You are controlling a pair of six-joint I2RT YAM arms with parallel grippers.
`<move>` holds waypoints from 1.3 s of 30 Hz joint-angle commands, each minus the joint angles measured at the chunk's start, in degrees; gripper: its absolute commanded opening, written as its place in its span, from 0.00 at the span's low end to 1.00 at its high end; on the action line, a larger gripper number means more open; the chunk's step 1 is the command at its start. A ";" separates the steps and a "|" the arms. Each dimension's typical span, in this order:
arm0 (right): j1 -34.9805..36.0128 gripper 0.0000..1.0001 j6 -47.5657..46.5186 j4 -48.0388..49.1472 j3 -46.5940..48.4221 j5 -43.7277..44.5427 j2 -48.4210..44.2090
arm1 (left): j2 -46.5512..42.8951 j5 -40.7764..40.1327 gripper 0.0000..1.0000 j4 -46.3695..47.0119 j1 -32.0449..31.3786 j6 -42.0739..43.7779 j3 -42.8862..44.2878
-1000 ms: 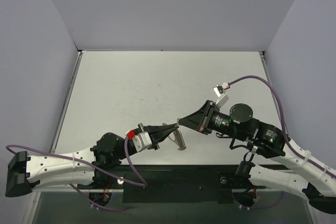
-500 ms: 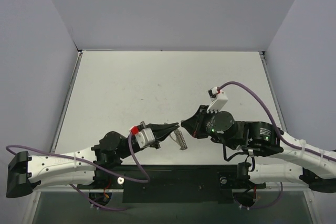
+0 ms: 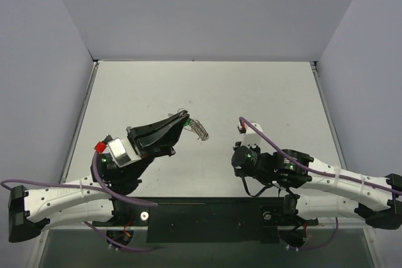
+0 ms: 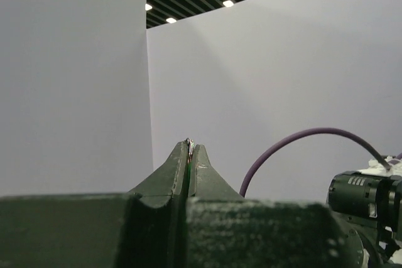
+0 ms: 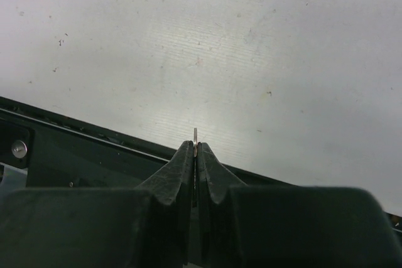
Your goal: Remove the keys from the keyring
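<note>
The left gripper is holding the keyring up above the surface. Its jaws are pinching the thin wire edge, and the chain is dangling beside it. Well right of the keyring, the right gripper is clamping what looks like a tiny key. Both pieces are probably light, stiff and slippery, so pinching the flat faces seems safest.

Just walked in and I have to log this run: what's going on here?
The left claw is shut on the keyring, held up off the table with its short chain dangling. The right claw, apart from it and low near the table's front edge, is shut on a thin silver sliver, apparently one of the keys, clear of the ring. Whether more keys are on the ring is too small to tell.
</note>
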 commanded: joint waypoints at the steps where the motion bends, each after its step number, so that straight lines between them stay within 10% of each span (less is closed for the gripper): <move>1: -1.90 0.00 -0.02 -1.24 -1.02 2.04 -1.03 | -0.40 0.60 0.00 -1.57 0.41 -0.06 0.94; 22: -28.10 0.03 -12.14 0.16 0.38 -7.98 7.41 | -11.38 -22.51 0.00 -30.76 2.08 -0.76 -12.33; 29: -29.24 0.76 -14.08 -0.80 3.01 -7.55 9.52 | -12.09 -24.54 0.00 -37.10 5.51 -4.80 -13.21; 39: -29.24 0.82 -13.64 -1.68 2.49 -7.37 7.68 | -10.60 -26.47 0.00 -40.17 9.55 -8.23 -13.91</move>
